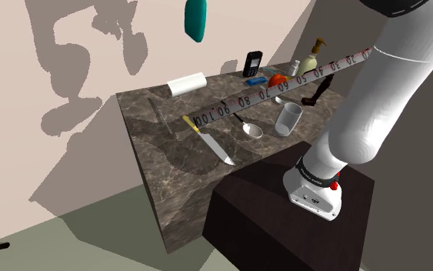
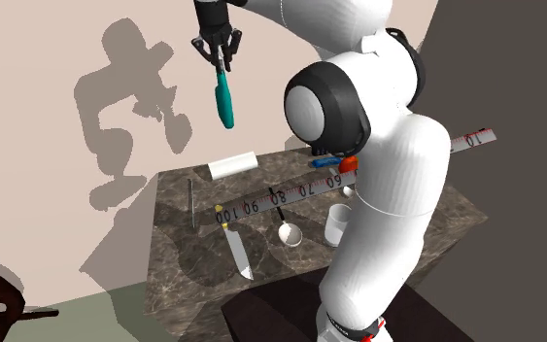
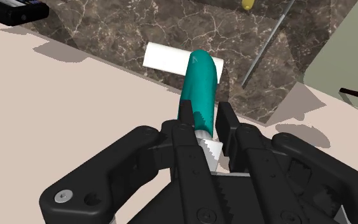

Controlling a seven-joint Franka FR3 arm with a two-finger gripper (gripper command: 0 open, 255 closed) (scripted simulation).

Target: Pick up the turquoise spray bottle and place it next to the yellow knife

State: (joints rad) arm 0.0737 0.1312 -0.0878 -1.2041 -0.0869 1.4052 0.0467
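The gripper (image 3: 204,121) is closest to the wrist camera, and its two black fingers are squeezed tight on the thin top end of the bottle (image 3: 201,83). The bottle is blue-green. It hangs down from the fingers, tilted a bit, high up in the air by the wall. In the second exterior view the gripper (image 2: 218,51) and bottle (image 2: 224,97) are well above the counter (image 2: 174,262), over its far left part. The bottle touches nothing but the fingers. So the picking up looks done, and the step now is carrying the bottle to its spot. The knife (image 1: 208,141) lies flat on the counter (image 1: 168,165), with its yellow handle at the far end and its blade pointing to the near edge. A ruler (image 1: 284,85) runs across the counter and ends right by the handle. A spoon (image 1: 249,127) lies just to the shoulder view's right of the knife, and a cup (image 1: 288,119) stands past the spoon. There is more bare room on the knife's left side, between it and a thin grey rod (image 1: 158,117). I think the arm next has to bring the bottle toward the near side and a long way down. It should go slowly, so it does not bump the knife or the ruler, and let go only when the bottle rests on the counter.
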